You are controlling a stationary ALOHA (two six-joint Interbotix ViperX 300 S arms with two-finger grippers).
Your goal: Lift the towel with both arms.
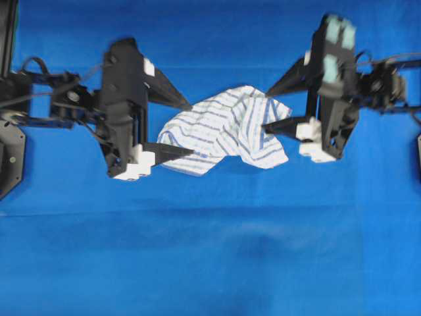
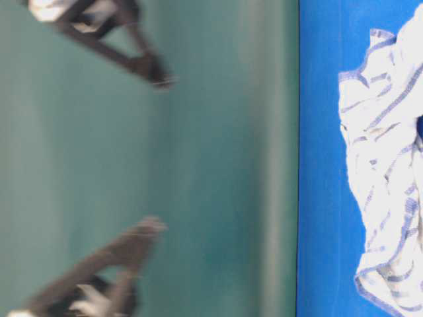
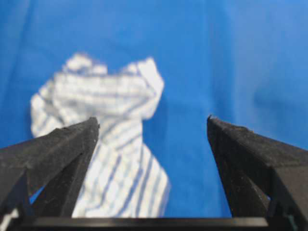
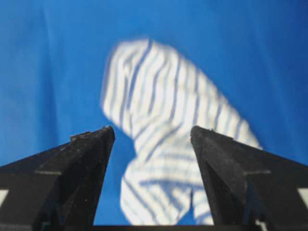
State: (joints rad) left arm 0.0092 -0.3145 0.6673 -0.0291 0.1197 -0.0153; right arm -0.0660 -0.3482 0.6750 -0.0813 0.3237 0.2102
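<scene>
Blue cloth covers the whole work surface [image 1: 210,263], and the towel [image 1: 223,130] (white with thin blue stripes) lies crumpled in a loose heap at its centre, between the two arms. The left gripper [image 1: 191,128] and the right gripper [image 1: 266,110] both stand with jaws spread wide and empty, their tips well above the heap's opposite edges, not touching it. Judged light, limp and prone to sagging, the towel is best pinched at a raised fold near each end.
</scene>
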